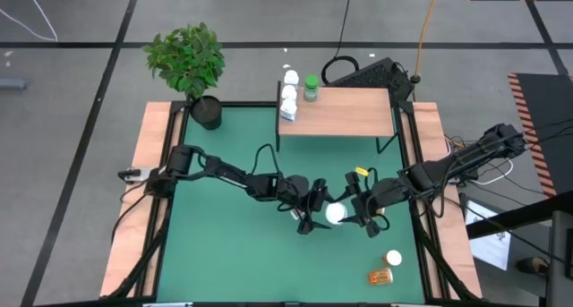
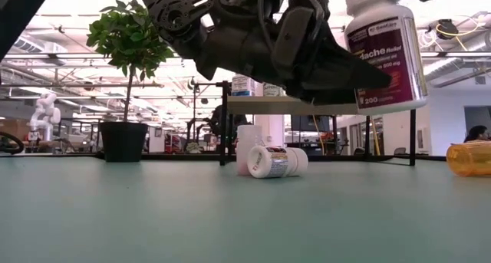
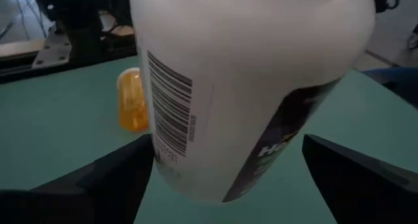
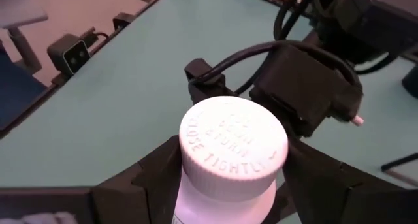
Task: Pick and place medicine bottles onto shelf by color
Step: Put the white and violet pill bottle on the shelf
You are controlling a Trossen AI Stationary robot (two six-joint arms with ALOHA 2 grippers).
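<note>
The right gripper (image 4: 225, 185) is clamped on a big white plastic medicine bottle (image 1: 336, 214) with a white cap and holds it up in the air over the green surface (image 1: 224, 244). The left gripper (image 1: 315, 213) is right beside this bottle with its fingers (image 3: 98, 185) spread wide, one on each side, not squeezing it. Small white bottles (image 1: 288, 99) and a green-capped bottle (image 1: 311, 88) stand on the light wooden shelf (image 1: 345, 112). An orange bottle (image 1: 380, 277) lies near the surface's edge.

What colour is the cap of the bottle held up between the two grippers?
White, on the bottle in the right gripper; clearest in the right wrist view.
</note>
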